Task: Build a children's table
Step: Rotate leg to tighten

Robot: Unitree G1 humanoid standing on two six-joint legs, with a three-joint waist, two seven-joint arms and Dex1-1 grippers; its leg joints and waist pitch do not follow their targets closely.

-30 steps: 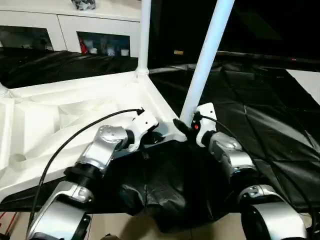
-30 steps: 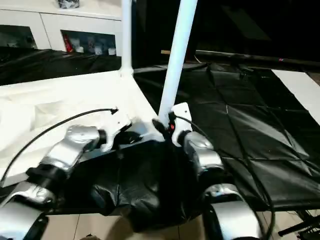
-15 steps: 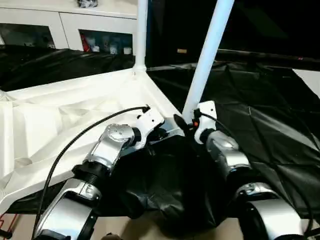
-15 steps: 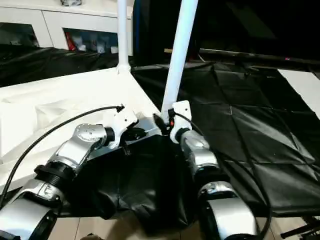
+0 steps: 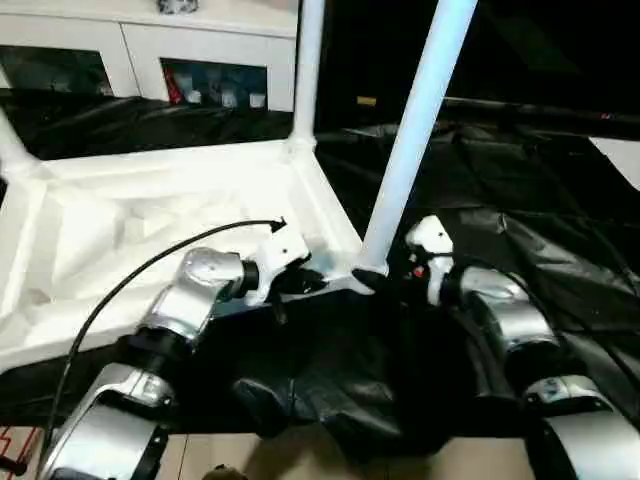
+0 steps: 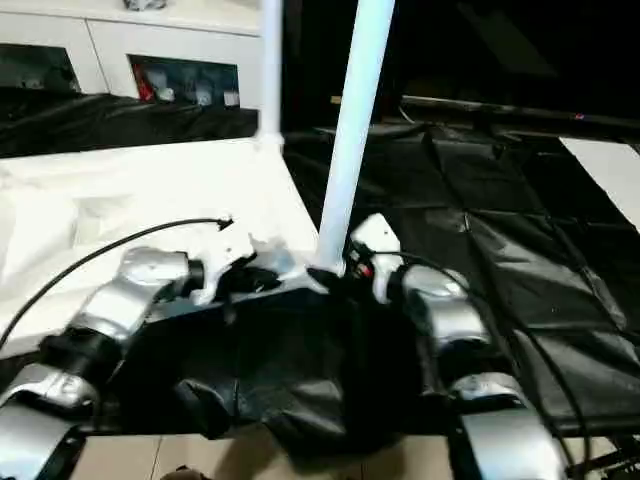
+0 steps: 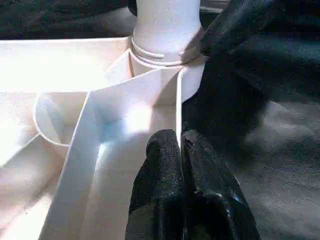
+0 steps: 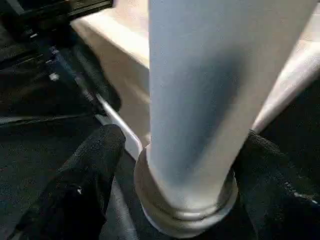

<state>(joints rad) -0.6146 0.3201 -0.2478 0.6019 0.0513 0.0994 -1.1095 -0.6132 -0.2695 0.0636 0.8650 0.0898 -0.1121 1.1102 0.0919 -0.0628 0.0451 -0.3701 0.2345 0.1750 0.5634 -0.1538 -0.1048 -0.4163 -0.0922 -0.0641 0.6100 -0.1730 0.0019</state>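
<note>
The white table top lies upside down on black sheeting, ribs facing up. One white leg rises from its near right corner socket, its collar seated in the socket. My right gripper is open around this leg's base, one black finger on each side of it. My left gripper is shut on the top's thin rim wall just beside that corner. A second leg stands in the far right corner. The foot of a third leg shows at the far left corner.
Crumpled black sheeting covers the work table under and around the table top. A white cabinet with glass doors stands behind. A pale strip of the work table shows at the right edge.
The whole view has shifted. My right forearm has swung out to the right. My left gripper keeps its hold, and my right one has opened.
</note>
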